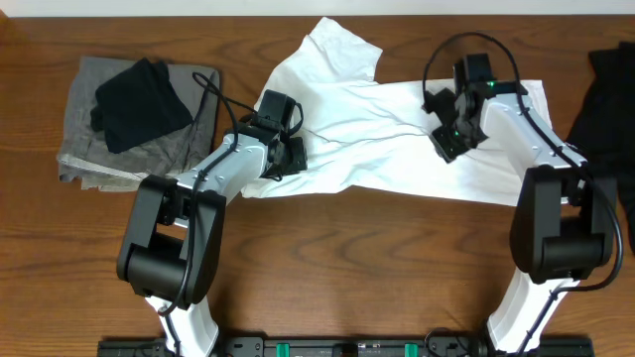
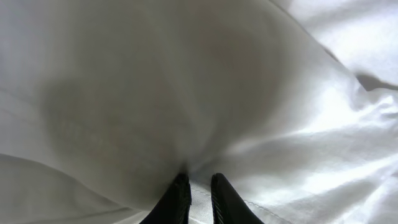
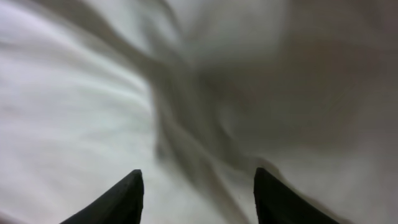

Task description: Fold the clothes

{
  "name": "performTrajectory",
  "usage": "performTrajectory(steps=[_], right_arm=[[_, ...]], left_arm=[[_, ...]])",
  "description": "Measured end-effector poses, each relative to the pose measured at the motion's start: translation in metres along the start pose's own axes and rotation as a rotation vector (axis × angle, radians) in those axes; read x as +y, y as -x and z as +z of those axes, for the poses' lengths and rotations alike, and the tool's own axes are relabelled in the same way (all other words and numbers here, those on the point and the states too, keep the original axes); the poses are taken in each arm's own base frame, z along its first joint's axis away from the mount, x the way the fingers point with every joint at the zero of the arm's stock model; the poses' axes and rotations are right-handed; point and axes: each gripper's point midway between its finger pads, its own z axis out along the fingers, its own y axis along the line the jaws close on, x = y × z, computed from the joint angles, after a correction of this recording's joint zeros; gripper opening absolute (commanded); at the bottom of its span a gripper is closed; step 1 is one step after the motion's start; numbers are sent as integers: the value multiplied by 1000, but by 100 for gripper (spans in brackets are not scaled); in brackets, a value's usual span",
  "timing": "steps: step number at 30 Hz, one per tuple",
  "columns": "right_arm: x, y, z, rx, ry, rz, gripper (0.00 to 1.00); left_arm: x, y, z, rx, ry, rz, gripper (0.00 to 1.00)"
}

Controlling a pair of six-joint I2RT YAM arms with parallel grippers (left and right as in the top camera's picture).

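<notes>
Two grippers hang low over the white T-shirt (image 1: 382,149). The left gripper (image 2: 198,182) is almost closed and pinches a fold right at its tips. The right gripper (image 3: 198,177) stands open and empty, with cloth spread just beneath.

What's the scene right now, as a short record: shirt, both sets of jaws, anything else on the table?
shirt: white T-shirt, spread rumpled across the table, folded in half lengthwise; no print showing
left jaws: nearly shut, pinching white fabric at the shirt's edge nearest the left arm
right jaws: open, over the shirt's right part, nothing between them
table, left side: grey garment with a black garment lying on it
table, right edge: dark cloth, partly out of frame
</notes>
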Motion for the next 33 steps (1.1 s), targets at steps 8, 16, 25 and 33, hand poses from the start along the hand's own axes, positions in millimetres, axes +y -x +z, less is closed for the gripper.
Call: performTrajectory(steps=[8,16,25,33], right_arm=[[-23,-5,11,-33,-47,47,57],[-41,-4,12,-70,-75,85,61],[-65,8,10,-149,-131,122,66],[-93,34,0,-283,-210,180,74]], left_arm=[[0,0,0,0,0,0,16],[0,0,0,0,0,0,16],[0,0,0,0,0,0,16],[0,0,0,0,0,0,16]])
